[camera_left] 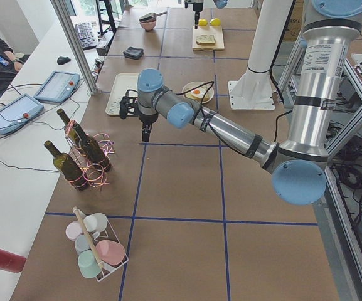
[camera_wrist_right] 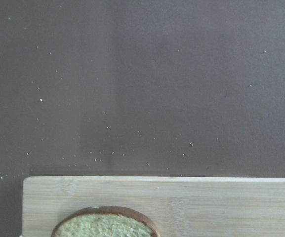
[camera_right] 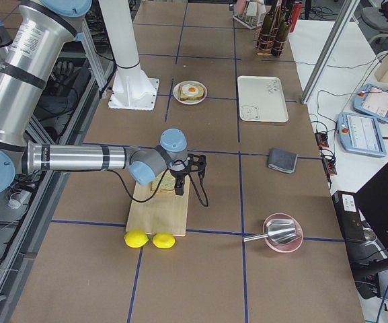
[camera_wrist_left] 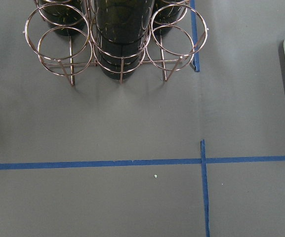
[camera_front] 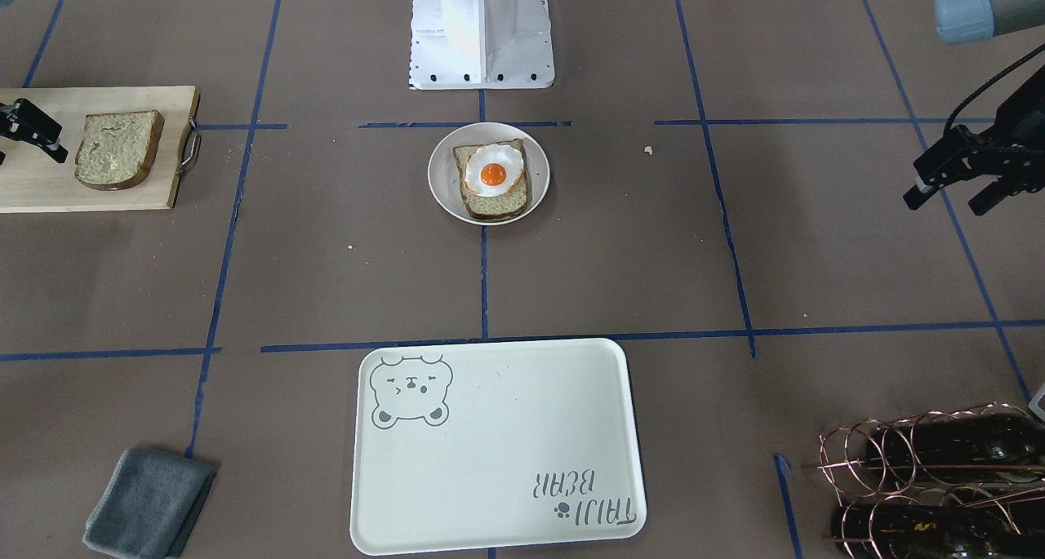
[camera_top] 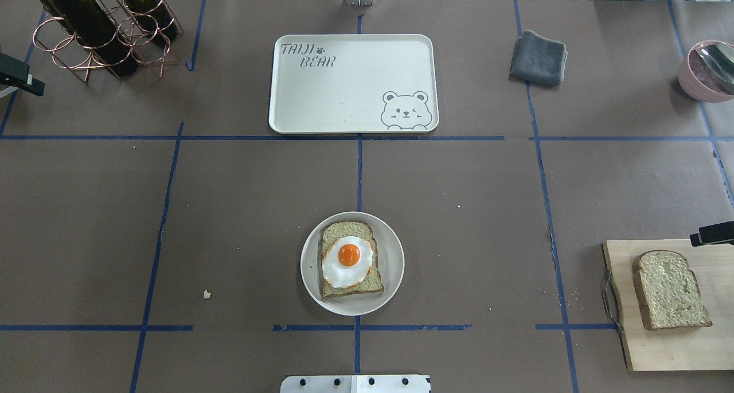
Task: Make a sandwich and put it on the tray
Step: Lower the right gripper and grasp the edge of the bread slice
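One bread slice [camera_front: 498,204] lies on a small round white plate [camera_front: 445,196] at the table's middle, with the fried egg [camera_front: 492,171] on top; the egg also shows in the overhead view [camera_top: 347,261]. The second bread slice [camera_front: 118,147] lies on a wooden board [camera_front: 33,188] on my right side. The cream tray [camera_front: 498,445] with the bear drawing holds nothing. My right gripper [camera_front: 33,147] hovers over the board's outer part, beside the slice, jaws apart and empty, partly cut off by the frame edge. My left gripper [camera_front: 947,201] is open and empty, above bare table near the bottle rack.
A copper wire rack with wine bottles [camera_top: 103,31] stands at the far left. A folded grey cloth [camera_top: 539,57] and a pink bowl with a spoon [camera_top: 708,72] sit at the far right. Two lemons [camera_right: 152,239] lie beside the board. The robot base [camera_front: 482,28] is behind the plate.
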Robot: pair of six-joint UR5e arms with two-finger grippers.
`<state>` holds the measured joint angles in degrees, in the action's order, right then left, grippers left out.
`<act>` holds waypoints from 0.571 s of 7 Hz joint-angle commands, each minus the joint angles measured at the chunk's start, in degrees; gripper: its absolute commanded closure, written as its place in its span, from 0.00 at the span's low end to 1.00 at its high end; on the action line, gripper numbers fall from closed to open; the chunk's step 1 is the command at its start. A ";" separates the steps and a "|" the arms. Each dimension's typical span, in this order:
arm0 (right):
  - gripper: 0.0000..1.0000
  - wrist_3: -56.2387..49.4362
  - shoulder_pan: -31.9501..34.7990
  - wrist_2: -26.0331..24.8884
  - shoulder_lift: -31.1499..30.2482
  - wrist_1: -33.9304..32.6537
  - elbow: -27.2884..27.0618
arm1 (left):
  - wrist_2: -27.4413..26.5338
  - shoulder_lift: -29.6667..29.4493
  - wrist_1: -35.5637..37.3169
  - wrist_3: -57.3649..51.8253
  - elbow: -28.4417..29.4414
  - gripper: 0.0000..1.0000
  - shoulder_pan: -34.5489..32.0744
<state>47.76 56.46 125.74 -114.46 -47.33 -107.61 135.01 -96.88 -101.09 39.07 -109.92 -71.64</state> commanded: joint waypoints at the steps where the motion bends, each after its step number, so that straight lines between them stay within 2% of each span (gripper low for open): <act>1: 0.00 2.07 -4.41 -2.51 -1.38 6.11 2.14 | -0.10 -0.06 -0.07 3.54 -1.78 0.00 1.85; 4: 0.04 6.29 -9.34 -2.78 -4.36 11.73 2.14 | -0.10 -0.06 -0.07 3.56 -1.96 0.00 1.86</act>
<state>53.06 48.74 123.21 -117.67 -37.39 -105.51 134.92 -96.94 -101.16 42.55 -111.77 -69.83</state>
